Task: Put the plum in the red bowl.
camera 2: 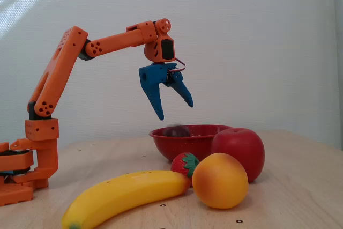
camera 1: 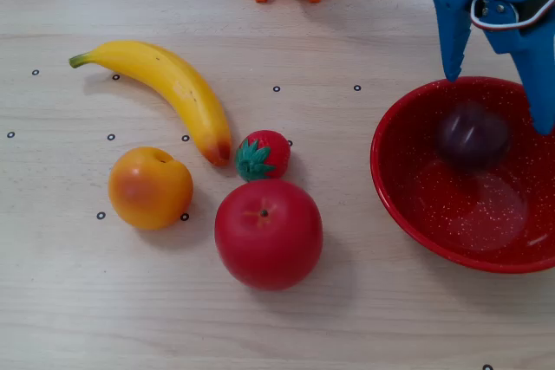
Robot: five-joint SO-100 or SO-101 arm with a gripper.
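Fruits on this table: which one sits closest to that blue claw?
The plum, dark purple, inside the red bowl just under the open gripper. Banana, peach, strawberry and apple all lie outside the bowl.

The plum (camera 1: 473,137) is seen as a small round fruit, dark purple-maroon, w/ blurred outline in a fixed view. It is located inside the red bowl (camera 1: 408,205), over the back part of the bowl's inner surface; whether it is touching the bottom cannot be told. In another fixed view only the top of the plum (camera 2: 176,131) is visible above the rim, approx. at the left half of the bowl.

The red bowl (camera 2: 185,146) is large, round and glossy, w/ fine white speckles. It is standing upright on the table, at the right side of the top-down fixed view, partly cut by the picture edge.
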